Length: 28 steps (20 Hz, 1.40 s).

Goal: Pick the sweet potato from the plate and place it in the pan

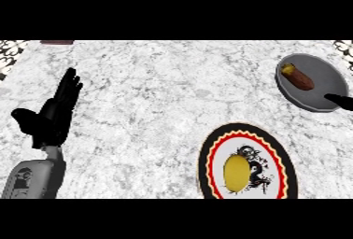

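- The marble counter [151,93] fills my view, with the task's things on its right side and one arm on its left
- The plate [215,154] sits at the lower edge, right of centre, with a black and red scalloped rim and a dark dragon figure. On its middle is a yellow oval [236,173], and I cannot tell whether that is an object or part of the pattern. I see no brown tuber on it
- The pan [328,77], grey and round, is at the upper right, well apart from the plate and farther from me
- The left forearm [34,177] comes up from the lower left corner
- The left hand [55,112] rests near the left edge with its fingers straight, close together and pointing up. It is holding nothing
- The right hand shows only a black finger at the right edge, so I can say little of it
- The sweet potato [298,77] already lies inside the pan, in its left half. Its long axis runs from upper left to lower right
- From the left hand the sweet potato is far across the counter to the right and a little farther away. I judge that the right side is much nearer to the pan, and that the placing looks done
- The right hand's black finger [339,100] juts in from the right edge, below the sweet potato
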Each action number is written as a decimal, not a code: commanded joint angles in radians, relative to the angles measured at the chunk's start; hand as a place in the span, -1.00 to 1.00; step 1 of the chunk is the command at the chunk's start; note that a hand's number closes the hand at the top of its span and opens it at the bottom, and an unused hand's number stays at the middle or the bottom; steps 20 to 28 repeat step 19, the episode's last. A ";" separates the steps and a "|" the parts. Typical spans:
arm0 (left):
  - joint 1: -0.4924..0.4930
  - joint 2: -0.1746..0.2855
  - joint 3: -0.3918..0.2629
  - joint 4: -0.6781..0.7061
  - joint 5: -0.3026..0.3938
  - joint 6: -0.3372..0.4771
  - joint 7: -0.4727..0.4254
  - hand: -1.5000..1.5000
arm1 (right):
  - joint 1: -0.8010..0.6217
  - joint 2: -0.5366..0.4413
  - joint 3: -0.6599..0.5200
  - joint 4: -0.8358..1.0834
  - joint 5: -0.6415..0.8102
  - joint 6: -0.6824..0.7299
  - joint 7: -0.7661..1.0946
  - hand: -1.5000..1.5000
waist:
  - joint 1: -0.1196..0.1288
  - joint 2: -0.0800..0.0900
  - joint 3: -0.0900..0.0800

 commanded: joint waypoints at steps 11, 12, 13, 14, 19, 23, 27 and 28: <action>0.048 0.047 0.051 -0.052 0.023 -0.014 0.039 0.00 | 0.346 0.053 -0.012 -0.448 -0.191 0.354 0.030 -1.00 | -0.053 -0.025 -0.008; 0.037 0.019 0.029 -0.005 0.001 0.000 0.018 0.00 | 0.401 0.018 -0.030 -0.496 -0.216 0.407 0.050 -1.00 | -0.062 -0.021 -0.007; 0.036 0.039 0.043 -0.071 0.025 -0.009 0.065 0.00 | 0.434 0.047 -0.022 -0.546 -0.224 0.423 0.067 -1.00 | -0.058 -0.024 -0.007; 0.030 0.023 0.048 -0.015 0.028 -0.007 0.031 0.00 | 0.485 0.062 -0.022 -0.601 -0.242 0.465 0.074 -1.00 | -0.062 -0.020 -0.007; 0.042 -0.020 -0.001 -0.059 -0.029 0.046 0.036 0.00 | 0.599 0.195 -0.011 -0.971 -0.278 0.393 0.286 -1.00 | -0.041 -0.014 -0.006; 0.042 -0.020 -0.001 -0.059 -0.029 0.046 0.036 0.00 | 0.599 0.195 -0.011 -0.971 -0.278 0.393 0.286 -1.00 | -0.041 -0.014 -0.006; 0.042 -0.020 -0.001 -0.059 -0.029 0.046 0.036 0.00 | 0.599 0.195 -0.011 -0.971 -0.278 0.393 0.286 -1.00 | -0.041 -0.014 -0.006; 0.042 -0.020 -0.001 -0.059 -0.029 0.046 0.036 0.00 | 0.599 0.195 -0.011 -0.971 -0.278 0.393 0.286 -1.00 | -0.041 -0.014 -0.006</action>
